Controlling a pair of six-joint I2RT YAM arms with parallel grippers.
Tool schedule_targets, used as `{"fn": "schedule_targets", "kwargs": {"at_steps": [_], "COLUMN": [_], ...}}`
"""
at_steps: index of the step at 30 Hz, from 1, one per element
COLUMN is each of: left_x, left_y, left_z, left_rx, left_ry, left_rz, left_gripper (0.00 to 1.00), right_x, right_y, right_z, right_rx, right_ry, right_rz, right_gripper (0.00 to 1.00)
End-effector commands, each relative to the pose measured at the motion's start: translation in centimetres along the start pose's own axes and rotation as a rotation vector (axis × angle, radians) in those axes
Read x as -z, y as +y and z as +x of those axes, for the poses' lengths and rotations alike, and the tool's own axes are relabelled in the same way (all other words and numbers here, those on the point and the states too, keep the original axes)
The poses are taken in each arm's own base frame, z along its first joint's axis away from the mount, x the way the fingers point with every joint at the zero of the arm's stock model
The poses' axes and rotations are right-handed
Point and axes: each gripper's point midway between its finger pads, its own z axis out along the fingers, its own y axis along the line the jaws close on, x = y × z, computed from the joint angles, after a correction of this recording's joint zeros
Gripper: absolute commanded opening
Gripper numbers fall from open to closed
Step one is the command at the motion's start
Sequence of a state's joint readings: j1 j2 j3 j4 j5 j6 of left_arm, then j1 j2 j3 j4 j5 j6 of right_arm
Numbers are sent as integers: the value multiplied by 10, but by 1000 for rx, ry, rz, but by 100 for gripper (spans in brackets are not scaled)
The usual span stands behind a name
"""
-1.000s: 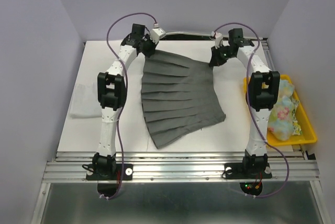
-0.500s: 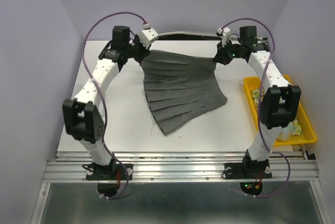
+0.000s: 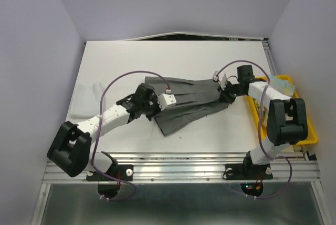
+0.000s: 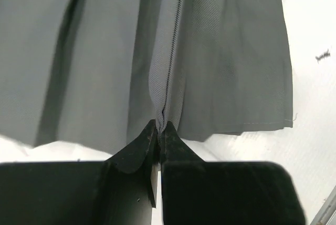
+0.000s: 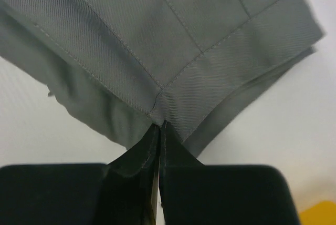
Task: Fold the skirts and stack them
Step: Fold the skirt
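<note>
A dark charcoal pleated skirt [image 3: 191, 101] lies bunched across the middle of the white table, its far part doubled over toward the near side. My left gripper [image 3: 156, 108] is shut on a pinched fold at the skirt's left end. In the left wrist view the grey cloth [image 4: 210, 51] runs straight out from the closed left gripper [image 4: 160, 126]. My right gripper [image 3: 224, 98] is shut on the skirt's right corner. In the right wrist view a stitched corner of the skirt [image 5: 184, 25] is nipped in the right gripper [image 5: 160, 125].
A yellow tray [image 3: 310, 130] stands at the right edge, and a floral cloth [image 3: 282, 84] shows at its far end behind the right arm. A pale whitish cloth [image 3: 84, 99] lies flat on the left side of the table.
Both arms have swung from the back of the table to its middle. They carried the skirt's far edge with them, so the spread skirt is now doubled over and narrower.
</note>
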State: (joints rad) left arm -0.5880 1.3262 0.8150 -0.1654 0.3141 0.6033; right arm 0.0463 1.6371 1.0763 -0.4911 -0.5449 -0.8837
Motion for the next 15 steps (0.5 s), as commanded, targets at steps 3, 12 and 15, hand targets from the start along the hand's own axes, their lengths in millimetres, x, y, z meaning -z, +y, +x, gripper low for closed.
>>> {"fn": "schedule_targets", "kwargs": {"at_steps": [3, 12, 15], "left_x": [-20, -28, -19], "left_y": [-19, 0, 13], "left_z": [46, 23, 0], "left_rx": [26, 66, 58], "left_ry": [125, 140, 114], "left_rz": [-27, -58, -80], "left_gripper": [0, 0, 0], "right_x": [0, 4, 17], "right_y": [-11, -36, -51], "right_z": [42, 10, -19], "right_rx": [122, 38, 26], "right_ry": [85, 36, -5], "right_rz": [119, 150, 168], "right_gripper": [1, 1, 1]}}
